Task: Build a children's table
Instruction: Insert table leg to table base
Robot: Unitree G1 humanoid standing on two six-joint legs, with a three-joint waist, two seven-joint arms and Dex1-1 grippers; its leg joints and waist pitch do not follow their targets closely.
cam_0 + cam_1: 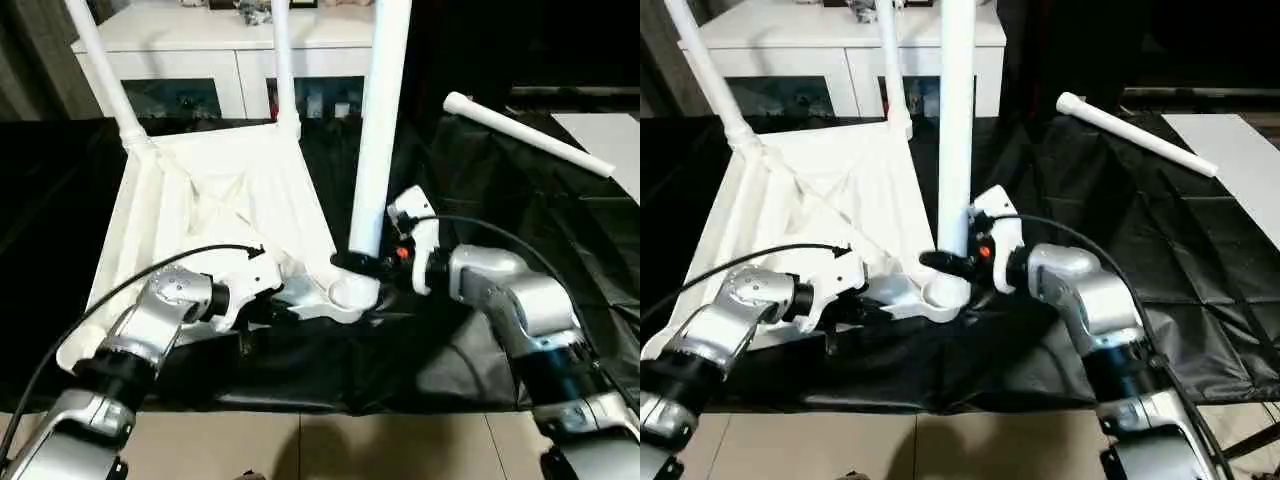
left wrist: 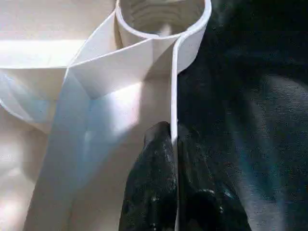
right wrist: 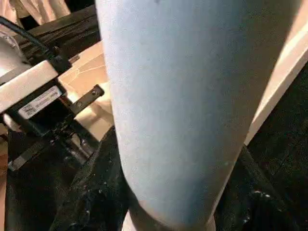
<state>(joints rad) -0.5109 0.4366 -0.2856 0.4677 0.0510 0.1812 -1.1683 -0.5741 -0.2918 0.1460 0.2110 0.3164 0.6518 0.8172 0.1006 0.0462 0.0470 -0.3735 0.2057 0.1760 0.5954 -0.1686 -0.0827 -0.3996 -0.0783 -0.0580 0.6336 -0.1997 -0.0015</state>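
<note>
The children's table's white tabletop (image 1: 220,200) lies underside up on a black cloth. Two legs (image 1: 105,70) (image 1: 283,60) stand in its far corner sockets. My right gripper (image 1: 365,262) is shut on a third leg (image 1: 378,130) near its lower end. It holds that leg upright, just above and behind the open near right socket (image 1: 352,292). My left gripper (image 2: 173,139) is shut on the tabletop's thin rim wall (image 2: 174,86), a little short of that socket (image 2: 161,19). A fourth leg (image 1: 530,135) lies loose on the cloth at the back right.
A white cabinet with glass doors (image 1: 200,60) stands behind the table. The black cloth (image 1: 480,200) covers the work surface and hangs over its front edge, with pale floor tiles (image 1: 300,445) below. A white panel (image 1: 610,135) lies at the far right.
</note>
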